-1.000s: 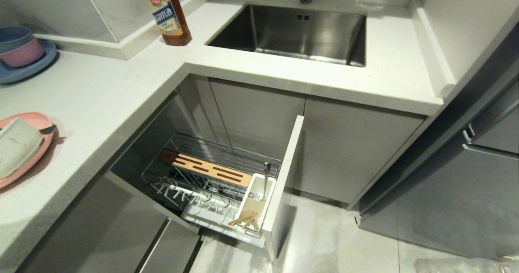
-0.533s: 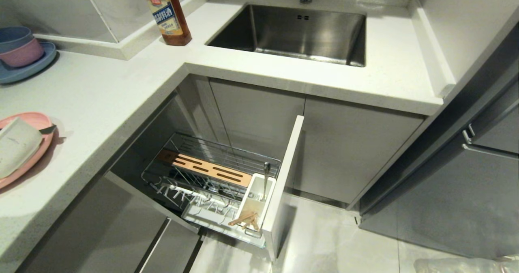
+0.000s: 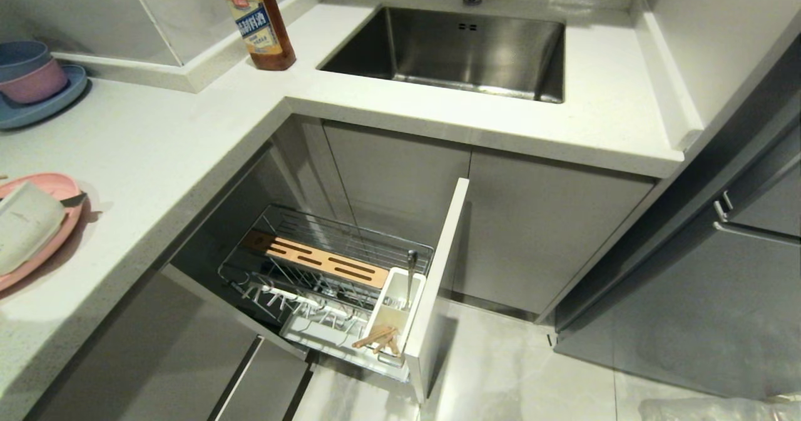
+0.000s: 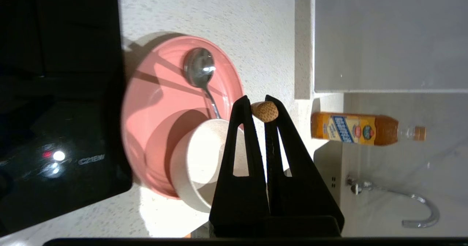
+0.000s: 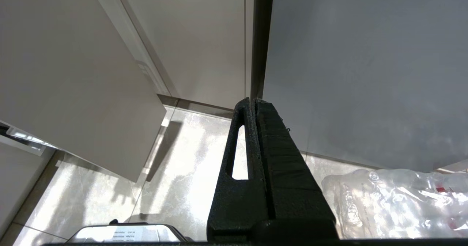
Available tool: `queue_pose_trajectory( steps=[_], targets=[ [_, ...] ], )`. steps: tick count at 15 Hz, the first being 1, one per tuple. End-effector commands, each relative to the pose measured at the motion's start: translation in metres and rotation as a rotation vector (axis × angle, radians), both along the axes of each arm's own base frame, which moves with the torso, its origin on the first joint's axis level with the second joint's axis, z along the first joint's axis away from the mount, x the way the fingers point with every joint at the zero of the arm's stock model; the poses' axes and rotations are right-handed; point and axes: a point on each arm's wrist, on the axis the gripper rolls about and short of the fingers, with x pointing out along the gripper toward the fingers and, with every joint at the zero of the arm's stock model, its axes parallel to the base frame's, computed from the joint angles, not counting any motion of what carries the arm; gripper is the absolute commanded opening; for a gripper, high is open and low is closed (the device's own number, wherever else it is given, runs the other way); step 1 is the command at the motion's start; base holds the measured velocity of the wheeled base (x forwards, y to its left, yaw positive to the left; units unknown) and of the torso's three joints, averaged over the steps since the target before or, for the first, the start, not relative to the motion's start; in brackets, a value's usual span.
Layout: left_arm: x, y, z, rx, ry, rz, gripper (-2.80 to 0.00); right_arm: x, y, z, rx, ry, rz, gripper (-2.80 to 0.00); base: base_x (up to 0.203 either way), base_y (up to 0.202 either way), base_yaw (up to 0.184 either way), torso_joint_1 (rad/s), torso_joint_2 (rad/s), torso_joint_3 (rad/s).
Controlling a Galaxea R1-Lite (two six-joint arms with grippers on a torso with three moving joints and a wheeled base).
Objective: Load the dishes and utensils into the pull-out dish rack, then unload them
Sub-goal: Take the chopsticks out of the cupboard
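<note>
1. The tabletop [image 3: 163,152] carries the pink plate [image 4: 153,103]; bowl [image 4: 193,162] and spoon [image 4: 199,68] rest on it, awaiting pickup.
2. The pull-out rack [image 3: 325,277] stands open; its cup [image 3: 394,308] keeps chopsticks [image 3: 378,338] upright.
3. The left end effector [image 4: 264,109] hovers over the plate rim, clamped on a speckled brown piece, unidentifiable.
4. The right end effector [image 5: 252,105], closed, is parked toward the floor.

Cream bowl [image 4: 197,165] tilted on pink plate [image 4: 153,103] (spoon [image 4: 200,70] beside); rack [image 3: 325,277] open

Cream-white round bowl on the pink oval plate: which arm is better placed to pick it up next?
Left. The left gripper hovers above the cream-white round bowl and pink oval plate, though its fingers are shut on a small tan piece. The right gripper hangs low near the floor.
</note>
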Motion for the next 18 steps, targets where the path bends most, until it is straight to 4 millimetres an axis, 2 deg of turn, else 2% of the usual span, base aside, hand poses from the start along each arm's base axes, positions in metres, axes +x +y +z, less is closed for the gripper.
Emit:
queue_pose_trajectory(
  steps=[1, 8, 18],
  targets=[
    [0.004, 0.001, 0.002, 0.002, -0.004, -0.018, -2.8, 0.0, 0.0, -0.001, 0.0, 0.002, 0.0, -2.8, 0.0, 0.0, 0.0, 0.0, 0.0, 0.0],
    [0.008, 0.019, -0.007, 0.013, 0.001, -0.021, -2.8, 0.0, 0.0, 0.0, 0.0, 0.001, 0.0, -2.8, 0.0, 0.0, 0.0, 0.0, 0.0, 0.0],
    [0.008, 0.021, -0.01, 0.011, 0.011, -0.009, -2.8, 0.0, 0.0, -0.001, 0.0, 0.002, 0.0, -2.8, 0.0, 0.0, 0.0, 0.0, 0.0, 0.0]
  ],
)
